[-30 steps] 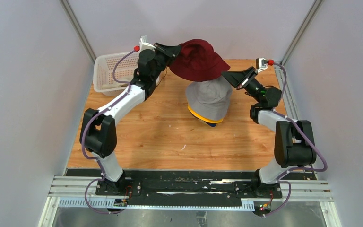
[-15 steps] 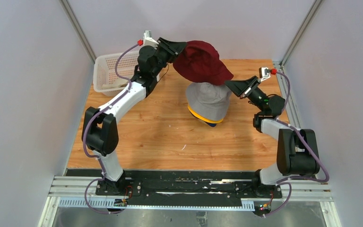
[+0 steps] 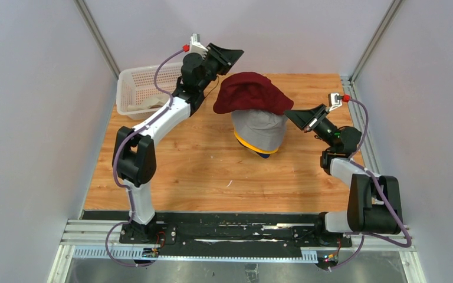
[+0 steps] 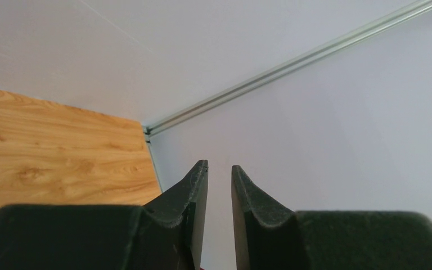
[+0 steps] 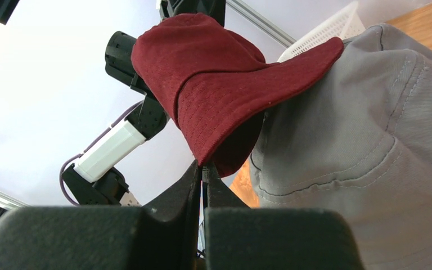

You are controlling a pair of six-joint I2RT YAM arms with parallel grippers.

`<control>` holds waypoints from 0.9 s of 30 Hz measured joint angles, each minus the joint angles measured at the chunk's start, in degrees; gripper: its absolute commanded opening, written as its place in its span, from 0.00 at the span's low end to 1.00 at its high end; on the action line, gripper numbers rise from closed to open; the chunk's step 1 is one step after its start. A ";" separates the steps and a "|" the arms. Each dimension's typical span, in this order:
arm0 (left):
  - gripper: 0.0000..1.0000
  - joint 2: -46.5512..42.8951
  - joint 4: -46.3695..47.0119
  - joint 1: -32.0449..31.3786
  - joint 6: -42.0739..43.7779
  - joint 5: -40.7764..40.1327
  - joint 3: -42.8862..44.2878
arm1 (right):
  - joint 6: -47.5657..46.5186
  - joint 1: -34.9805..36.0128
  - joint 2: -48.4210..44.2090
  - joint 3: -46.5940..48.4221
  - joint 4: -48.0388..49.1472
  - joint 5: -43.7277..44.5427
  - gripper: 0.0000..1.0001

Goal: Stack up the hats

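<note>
The dark red hat (image 3: 249, 94) sits draped over the grey hat (image 3: 259, 127). Beneath the grey one a yellow brim (image 3: 252, 145) and a bit of navy (image 3: 263, 155) show. My right gripper (image 3: 289, 114) is at the stack's right side, shut on the dark red hat's brim. In the right wrist view the gripper (image 5: 202, 166) pinches the edge of the red brim (image 5: 214, 73), beside the grey hat (image 5: 365, 146). My left gripper (image 3: 231, 56) hangs above and behind the stack, apart from it. Its fingers (image 4: 199, 185) stand open with nothing between them.
A white perforated basket (image 3: 131, 79) stands at the back left, with something pale beige (image 3: 146, 105) inside. The left arm (image 3: 159, 121) reaches past the basket. Grey walls close in on both sides and at the back.
My left gripper let go of the dark red hat and rose back. The hat settled lower onto the grey hat. My right gripper moved down and right, still holding the brim.
</note>
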 measured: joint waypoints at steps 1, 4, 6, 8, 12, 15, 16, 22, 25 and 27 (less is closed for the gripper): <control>0.25 0.42 -0.02 -0.31 -0.09 0.15 0.42 | -0.07 0.00 -0.26 0.00 -0.17 -0.07 0.01; 0.25 1.40 0.00 -0.90 -0.04 0.76 1.01 | -0.42 0.00 -1.09 0.02 -1.07 -0.09 0.01; 0.26 1.55 -0.09 -1.14 -0.02 0.98 1.01 | -0.76 0.00 -1.38 0.26 -1.86 -0.17 0.01; 0.27 1.40 -0.07 -1.16 0.42 0.72 0.85 | -1.05 0.00 -1.44 0.68 -2.58 -0.24 0.01; 0.30 -1.77 -1.14 -1.03 4.07 -1.57 -1.64 | -1.14 0.00 -1.16 2.49 -3.72 -0.31 0.01; 0.37 -6.71 -4.04 -0.83 8.92 -4.74 -3.26 | -1.11 0.00 -0.28 4.02 -3.74 -0.28 0.00; 0.38 -8.72 -4.87 -0.72 10.71 -5.86 -3.63 | -1.09 0.00 0.15 4.50 -3.67 -0.24 0.00; 0.43 -23.74 -5.73 -0.35 22.32 -11.15 -7.56 | -0.79 0.00 2.60 6.03 -3.10 -0.22 0.01; 0.43 -29.20 -4.79 -0.35 26.29 -10.95 -11.72 | -0.63 0.00 3.23 6.14 -2.71 -0.20 0.01; 0.43 -31.67 -4.68 -0.59 28.37 -10.93 -15.61 | -0.48 0.00 3.58 6.23 -2.29 -0.22 0.01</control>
